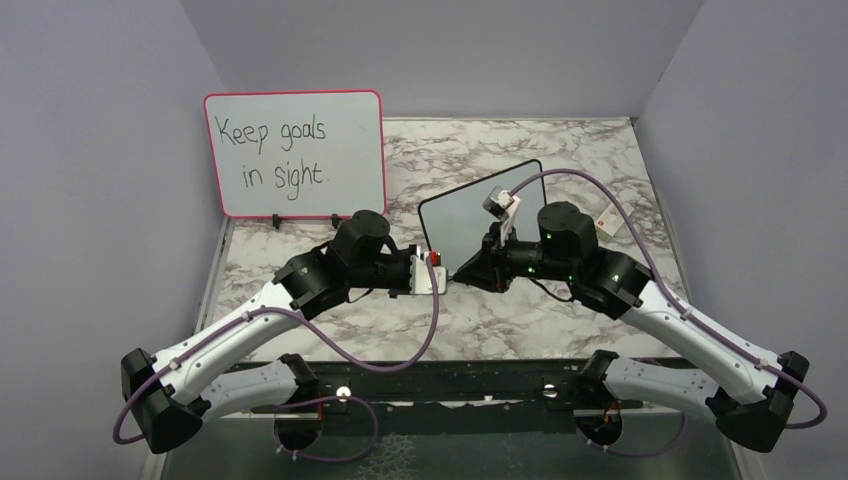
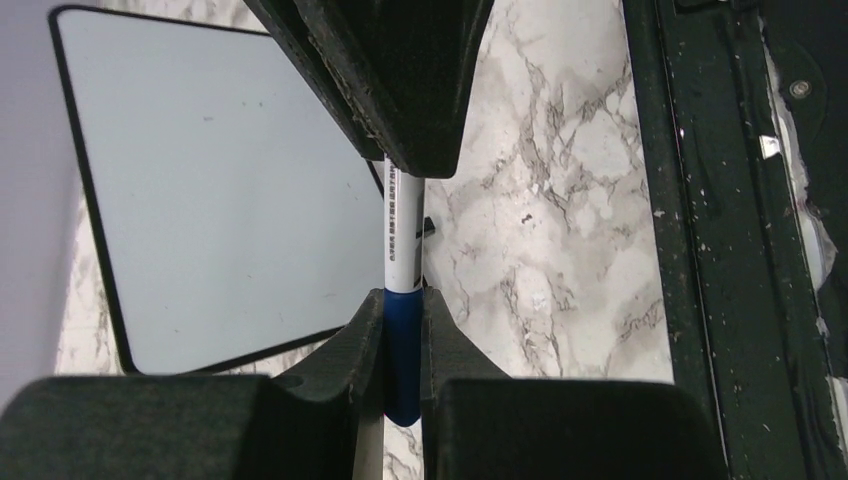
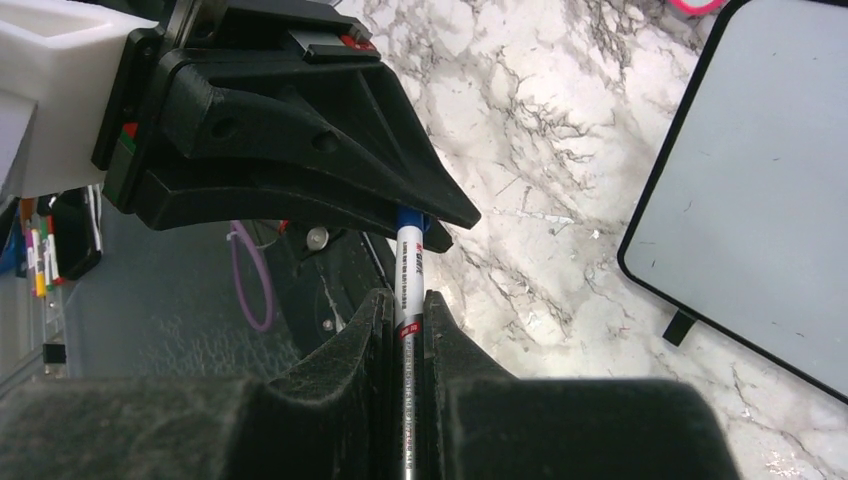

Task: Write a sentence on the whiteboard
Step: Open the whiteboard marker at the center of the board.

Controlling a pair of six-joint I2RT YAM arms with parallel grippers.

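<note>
Left wrist | blue-capped white marker [image 2: 402, 270] | rounded black-framed whiteboard [image 2: 230, 200], seemingly blank

Overhead view: even, diffuse light; my arms [image 1: 230, 335] cast soft shadows on the tabletop [image 1: 480, 320]. Wrist views: my jaws at 6 o'clock render dark and soft-focused; the tabletop beyond reads bright and sharp.

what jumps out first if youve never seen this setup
Both arms meet at mid-table over one marker: the left gripper is clamped on its blue end, the right gripper on its white barrel. Just behind them stands the whiteboard, blank, while the pink-framed board at the back left reads "Keep goals in sight."
</note>
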